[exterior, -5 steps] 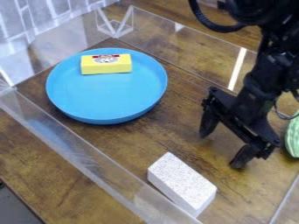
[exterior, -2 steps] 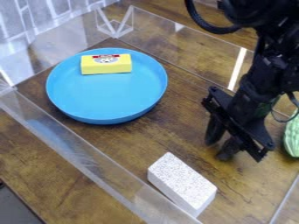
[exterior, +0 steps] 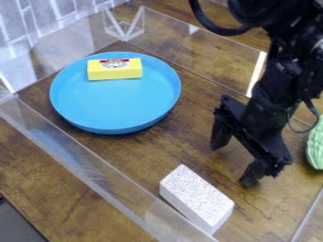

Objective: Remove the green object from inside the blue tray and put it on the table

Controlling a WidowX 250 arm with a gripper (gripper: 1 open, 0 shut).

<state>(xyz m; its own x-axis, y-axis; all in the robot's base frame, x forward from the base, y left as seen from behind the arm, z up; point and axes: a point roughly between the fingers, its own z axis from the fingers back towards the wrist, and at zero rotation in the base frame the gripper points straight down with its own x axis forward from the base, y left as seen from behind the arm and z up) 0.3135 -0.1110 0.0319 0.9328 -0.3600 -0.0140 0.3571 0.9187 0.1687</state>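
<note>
Gripper (exterior: pixel 250 153), jaws spread wide and empty, stands over the table (exterior: pixel 151 156). Green object (exterior: pixel 315 146) lies on the wood beside it, outside the blue tray (exterior: pixel 76 109); withdraw upward without nudging it.

A single raised camera looks down at an angle across the table (exterior: pixel 190 123). The blue tray (exterior: pixel 116 99) sits left of centre, fairly far from the lens.

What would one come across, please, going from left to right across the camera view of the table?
Blue tray with the yellow block in it → white speckled block → open gripper → green object at the right edge.
</note>
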